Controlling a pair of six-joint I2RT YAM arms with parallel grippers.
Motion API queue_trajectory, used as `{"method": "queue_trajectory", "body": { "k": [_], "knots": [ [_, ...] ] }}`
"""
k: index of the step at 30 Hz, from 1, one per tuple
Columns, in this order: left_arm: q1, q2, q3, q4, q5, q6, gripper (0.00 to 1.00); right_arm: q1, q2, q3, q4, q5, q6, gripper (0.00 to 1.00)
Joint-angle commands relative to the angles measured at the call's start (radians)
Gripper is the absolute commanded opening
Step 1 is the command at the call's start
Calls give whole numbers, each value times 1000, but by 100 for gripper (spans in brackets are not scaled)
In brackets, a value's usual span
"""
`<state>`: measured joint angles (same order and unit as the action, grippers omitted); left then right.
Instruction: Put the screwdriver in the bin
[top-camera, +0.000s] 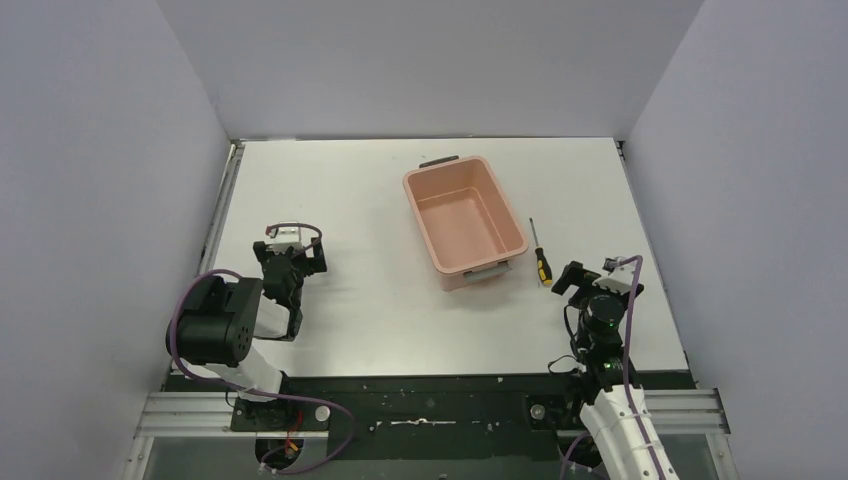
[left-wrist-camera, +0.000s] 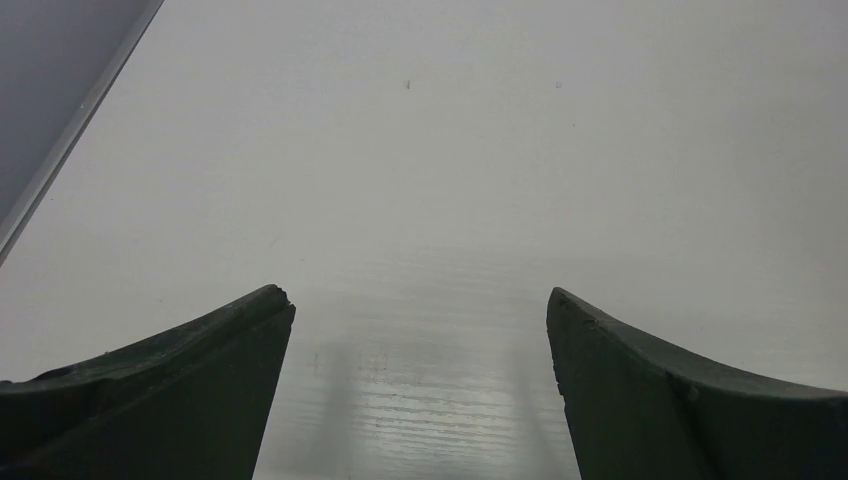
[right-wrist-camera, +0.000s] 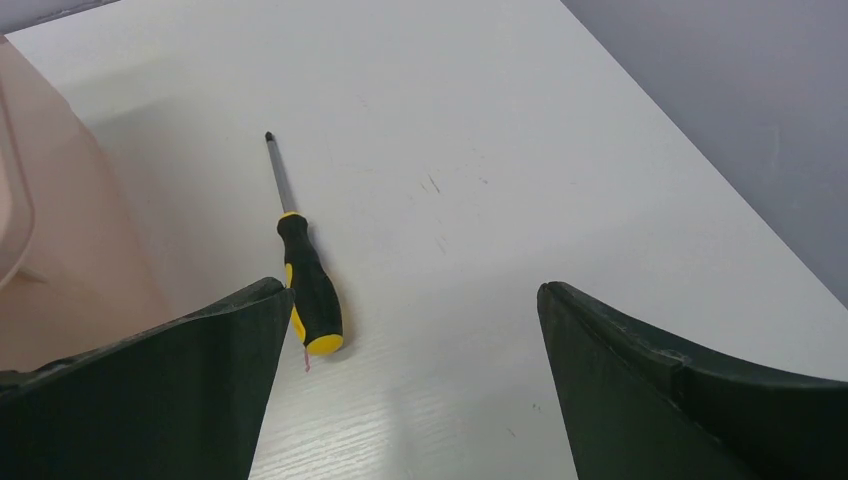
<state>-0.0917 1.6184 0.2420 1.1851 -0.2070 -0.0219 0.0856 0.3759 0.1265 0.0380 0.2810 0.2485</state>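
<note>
Screwdriver (top-camera: 540, 252) lies flat on the worktop (top-camera: 350, 200), outside the bin. Left gripper (left-wrist-camera: 420, 300) is at 9 o'clock from the bin (top-camera: 465, 225), jaws apart, empty. Screwdriver is just at its 3 o'clock. Right gripper (right-wrist-camera: 412, 290) behind the handle, jaws wide apart.

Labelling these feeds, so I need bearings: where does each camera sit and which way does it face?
Top external: overhead from behind, looking down on table, bin, screwdriver; left arm and right arm show.
Left wrist: faces bare table; open left gripper shows.
Right wrist: low, faces the screwdriver; open right gripper shows.
Shared: top and right wrist both see screwdriver and bin.
</note>
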Motion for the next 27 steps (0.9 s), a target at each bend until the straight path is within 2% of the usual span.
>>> {"method": "queue_trajectory", "body": {
  "k": [1,4,6,12,15,19,23,27],
  "knots": [
    [5,-9,10,28,12,-3,97,-4,13,63,73,-15,-7,100],
    [5,-8,10,29,12,-3,97,-5,96,232,-14,4,-14,100],
    [4,-8,10,28,12,-3,97,-5,209,405,-129,20,-27,100],
    [5,-9,9,28,11,-3,97,-21,740,1128,-650,-57,-57,100],
    [4,-9,10,28,12,-2,97,-28,941,1369,-836,-133,-68,98],
    [5,-9,9,28,12,-2,97,-32,1106,1433,-904,-212,-90,96],
    [5,-9,9,29,12,-2,97,-43,1187,1317,-838,-319,-84,91],
    [5,-9,10,28,12,-3,97,-44,1255,1211,-776,-349,-84,87]
  ]
}}
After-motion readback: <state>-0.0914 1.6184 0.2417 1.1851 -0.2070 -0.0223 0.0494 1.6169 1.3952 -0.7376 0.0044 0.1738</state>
